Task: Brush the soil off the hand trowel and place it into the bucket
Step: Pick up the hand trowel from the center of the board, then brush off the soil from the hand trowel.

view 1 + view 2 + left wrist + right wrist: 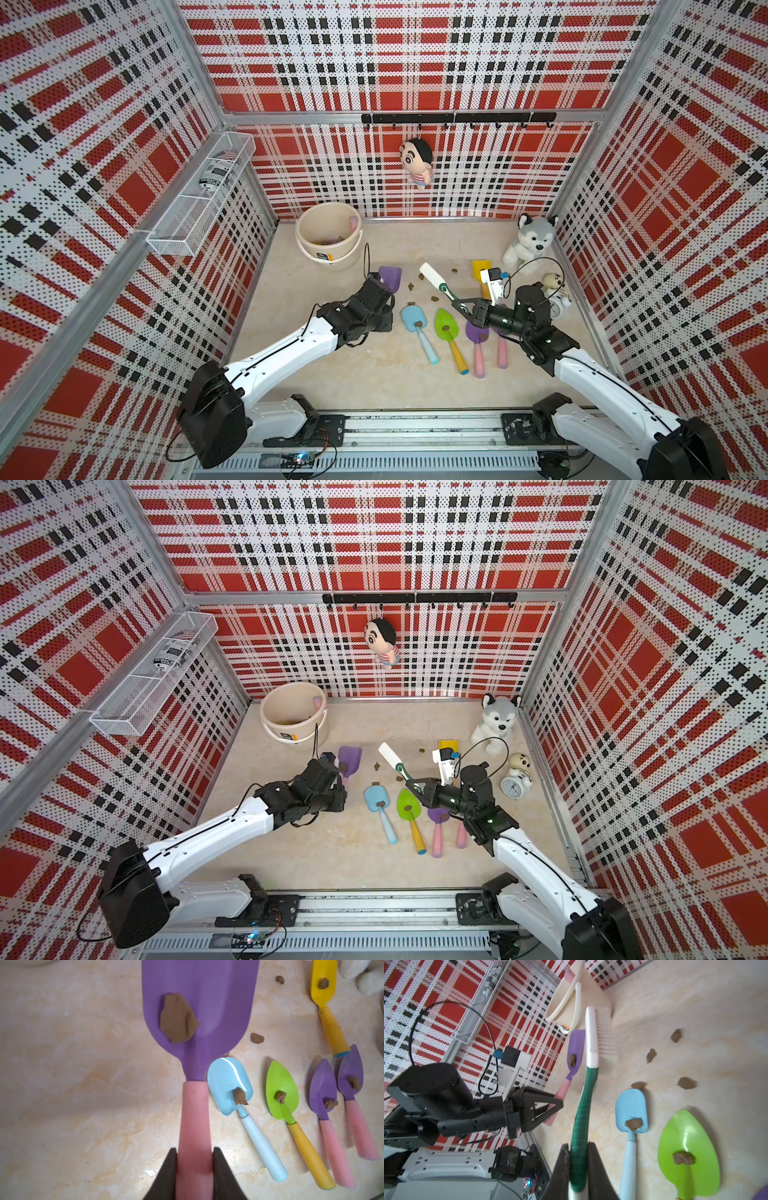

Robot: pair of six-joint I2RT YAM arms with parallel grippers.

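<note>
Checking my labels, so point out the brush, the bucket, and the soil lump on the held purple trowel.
brush (584, 1095), right wrist view, on its green handle.
bucket (321, 222), in a top view, on its inner wall.
soil lump (177, 1019), left wrist view, on the lump's middle.

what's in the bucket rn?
A pink handle leans against the bucket's far inner wall. Some dark bits lie at the bottom, too small to identify. The near wall hides the rest of the bottom, and the handle's lower end can't be made out.

Top views high over the table (353, 382); close wrist views, blue trowel (228, 1084) (631, 1105) in both.
</note>
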